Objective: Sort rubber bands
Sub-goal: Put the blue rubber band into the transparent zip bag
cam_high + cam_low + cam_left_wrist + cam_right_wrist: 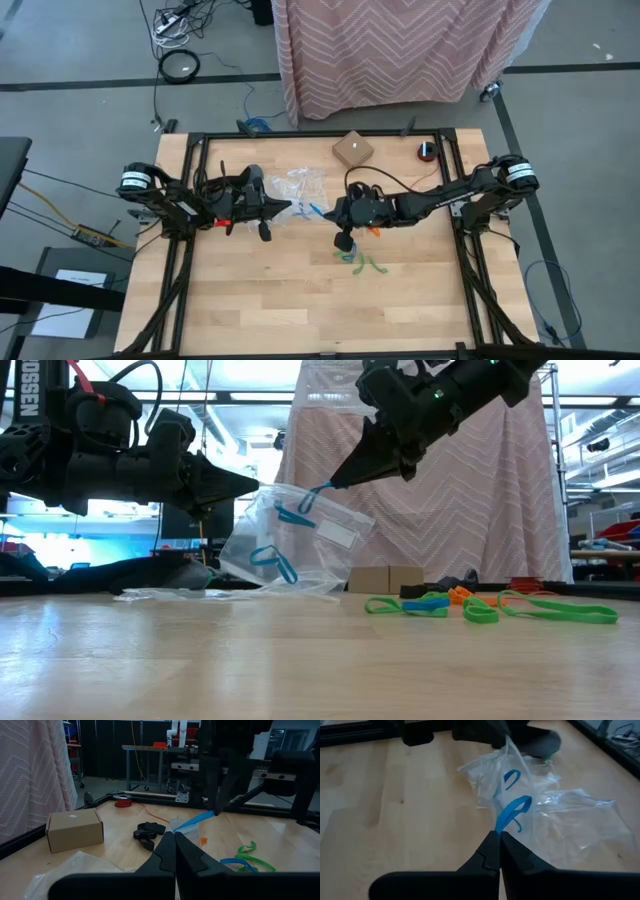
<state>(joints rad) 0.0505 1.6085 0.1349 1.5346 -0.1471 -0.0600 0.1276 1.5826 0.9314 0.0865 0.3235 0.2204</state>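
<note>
While a blue rubber band (512, 813) is pinched in the right gripper (498, 836) mid-worktop, the clear bag (290, 540), clamped by the left gripper (174, 836), should be kept open; others lie nearby.

You see one blue rubber band (512, 814) hanging pinched in the right gripper's (496, 834) closed jaws at the bag mouth. More blue bands (272, 558) sit inside. Green bands (560, 610), one orange band (459, 595) lie loose on the tabletop (300, 660).
</note>
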